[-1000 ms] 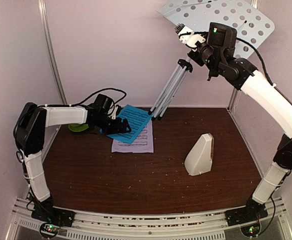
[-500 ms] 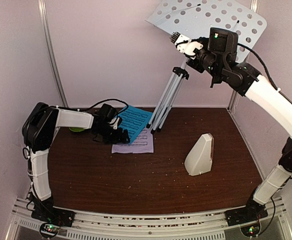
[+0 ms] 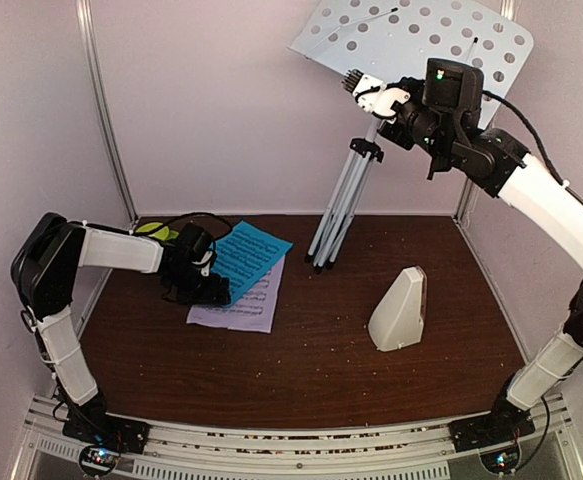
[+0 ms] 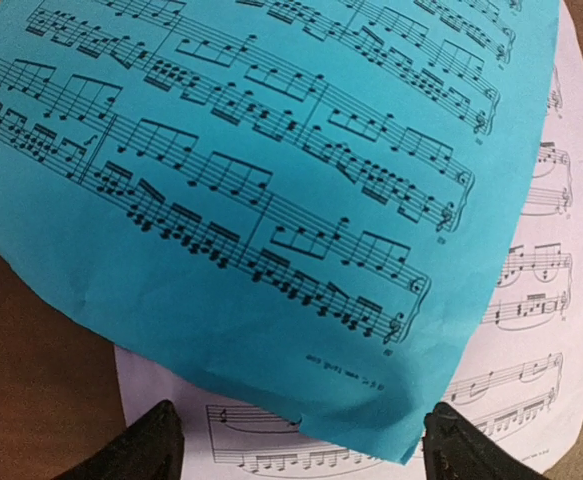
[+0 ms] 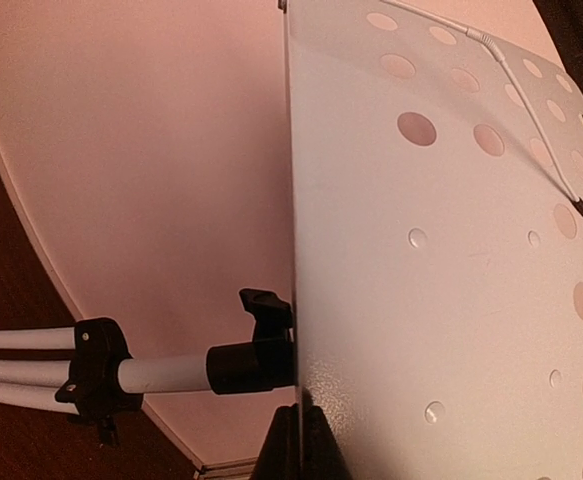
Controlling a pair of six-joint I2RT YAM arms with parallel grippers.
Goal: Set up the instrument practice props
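The music stand has changed most. Over the last second the right gripper has swung it from a steep lean to nearly upright. Its perforated desk now sits just above and behind that gripper, and the tripod hangs below it. The tripod's feet have come forward onto the table, but the legs are still bunched close together. In the wrist view the right gripper is clenched on the desk's lower edge. The stand probably depends on that grip until the legs are spread.

The sheet music has shifted too. The cyan page, which was tilted up a second ago, now lies flat across the lilac page. Both have slid with the left gripper toward the left and near side, well clear of the tripod's feet. The left gripper stands released. Its two fingertips are spread wide on either side of the pages' near edge, and the cyan page fills the space just ahead of them. The lilac page shows beyond the right fingertip. Neither page is pinched, so putting them on the desk is still to do.

The metronome has not moved. It stands well below the right gripper, far from the left, with its cover apparently still on
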